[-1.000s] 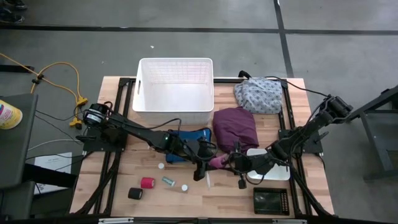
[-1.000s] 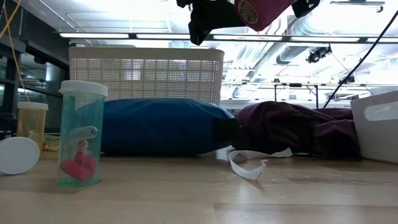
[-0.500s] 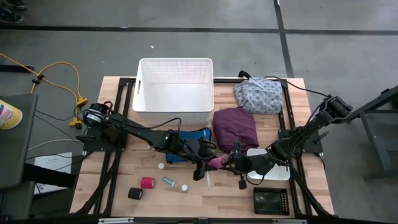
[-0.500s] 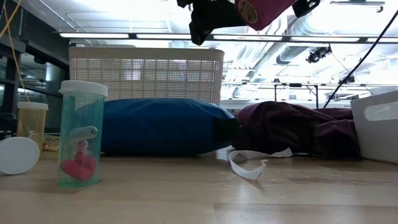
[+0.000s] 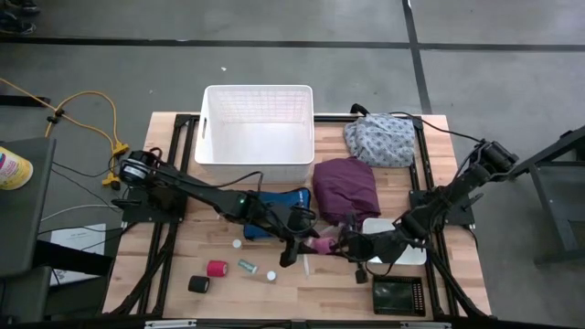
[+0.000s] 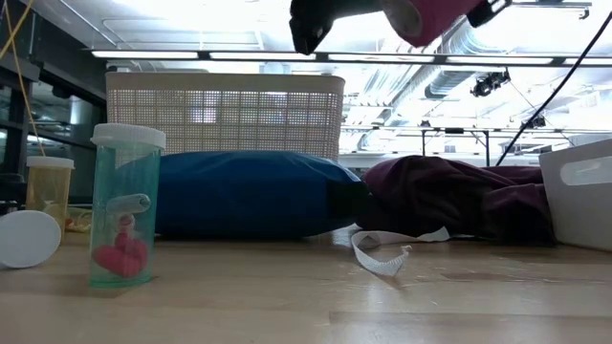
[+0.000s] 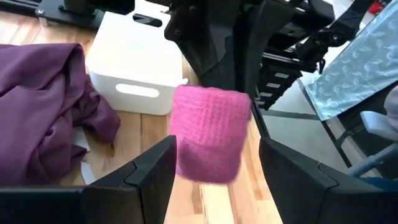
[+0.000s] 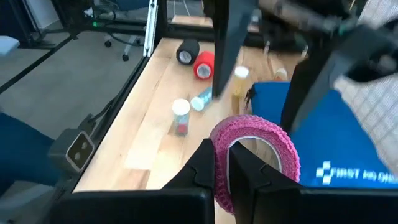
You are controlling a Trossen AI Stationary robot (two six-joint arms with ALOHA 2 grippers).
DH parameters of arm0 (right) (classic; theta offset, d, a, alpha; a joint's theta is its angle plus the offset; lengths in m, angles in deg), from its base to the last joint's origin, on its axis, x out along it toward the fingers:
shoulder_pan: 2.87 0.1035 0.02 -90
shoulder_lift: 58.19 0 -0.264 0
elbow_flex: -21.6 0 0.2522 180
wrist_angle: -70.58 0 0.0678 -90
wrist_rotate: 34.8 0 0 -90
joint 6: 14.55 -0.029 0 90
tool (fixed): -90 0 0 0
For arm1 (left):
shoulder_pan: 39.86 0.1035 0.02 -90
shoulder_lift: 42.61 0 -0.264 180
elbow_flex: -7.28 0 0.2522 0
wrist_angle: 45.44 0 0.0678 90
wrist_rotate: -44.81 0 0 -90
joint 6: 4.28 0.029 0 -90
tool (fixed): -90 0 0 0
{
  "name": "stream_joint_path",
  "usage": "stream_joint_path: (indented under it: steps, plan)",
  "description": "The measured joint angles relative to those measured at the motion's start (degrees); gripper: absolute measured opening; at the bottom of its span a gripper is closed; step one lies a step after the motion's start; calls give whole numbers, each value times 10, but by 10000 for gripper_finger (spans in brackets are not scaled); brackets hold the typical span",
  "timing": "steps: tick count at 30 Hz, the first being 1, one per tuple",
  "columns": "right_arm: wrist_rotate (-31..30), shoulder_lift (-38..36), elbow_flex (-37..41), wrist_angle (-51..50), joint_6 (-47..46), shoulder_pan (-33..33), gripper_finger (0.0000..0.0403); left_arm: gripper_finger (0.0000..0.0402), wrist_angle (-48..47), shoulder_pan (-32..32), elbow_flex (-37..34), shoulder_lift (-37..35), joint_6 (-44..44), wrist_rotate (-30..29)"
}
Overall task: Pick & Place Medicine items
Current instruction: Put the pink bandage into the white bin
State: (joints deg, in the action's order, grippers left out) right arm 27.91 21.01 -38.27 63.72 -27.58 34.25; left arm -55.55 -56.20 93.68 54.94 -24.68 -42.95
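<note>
Right claw [image 8: 221, 163] on pink roll [image 8: 254, 154], "FIRST" pouch [image 8: 336, 149] beside.

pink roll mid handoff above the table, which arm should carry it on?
Right. Its end effector is clamped on the pink bandage roll's rim, while the left end effector stands open around it, fingers clear of the roll.

in the low view the picture's top edge cuts off the pink woven bandage roll [image 6: 427, 17] and the dark end effector parts beside it. in the left wrist view that roll is blurred, and it hides part of the white plastic box [image 7: 134, 65] on the counter. the small white-capped bottle [image 5: 271, 275] is too tiny in the high view to tell its contents.
</note>
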Motion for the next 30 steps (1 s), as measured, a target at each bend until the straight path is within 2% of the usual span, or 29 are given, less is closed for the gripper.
stream_joint_path:
  steps: [11,16,25,30]
  plan:
    - [-13,-11,0,-36,-40,56,11,221,3,-1,0,-1,0,7]
    - [-23,-28,0,-71,-87,91,11,221,3,-2,0,-1,1,7]
    - [-87,-72,0,-276,-264,149,11,221,3,-2,0,-1,21,6]
    - [-92,-102,0,-346,-330,168,11,221,3,-2,-1,-1,26,6]
